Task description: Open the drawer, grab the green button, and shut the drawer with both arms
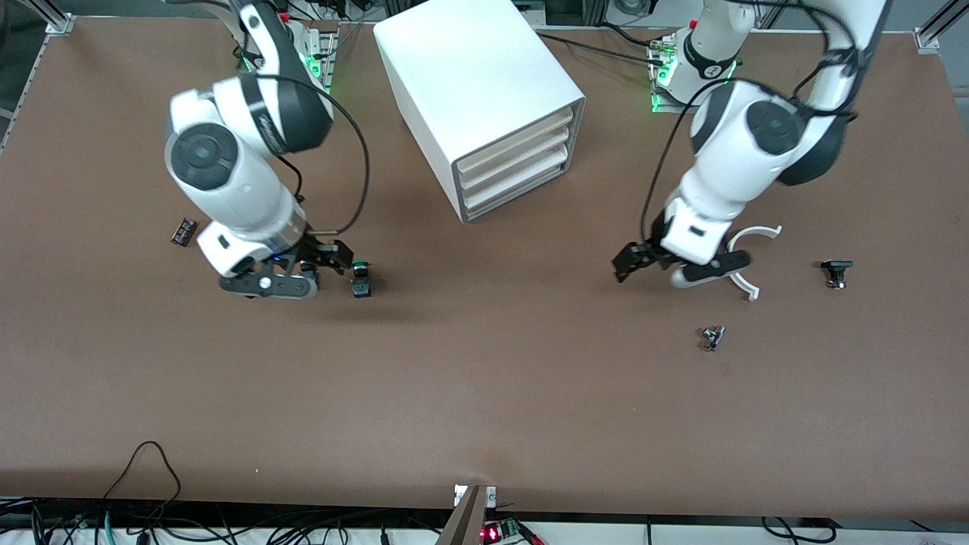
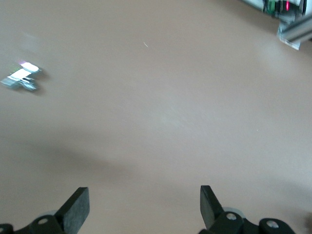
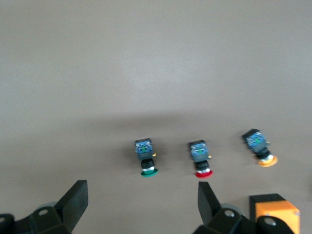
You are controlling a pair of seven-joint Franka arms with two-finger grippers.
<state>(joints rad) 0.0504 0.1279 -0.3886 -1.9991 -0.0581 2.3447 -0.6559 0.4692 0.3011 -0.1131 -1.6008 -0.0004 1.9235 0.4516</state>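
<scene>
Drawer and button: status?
Left gripper open over table. Right gripper open beside button. Button on table, drawer shut. Nothing blocking.

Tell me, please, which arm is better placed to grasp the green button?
Right. The right gripper sits just beside the green button with jaws open; the left gripper, also open, hangs over the table toward the left arm's end.

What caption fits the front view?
Green button on the table beside the open right gripper; cabinet drawers all shut; open left gripper hangs empty.
</scene>
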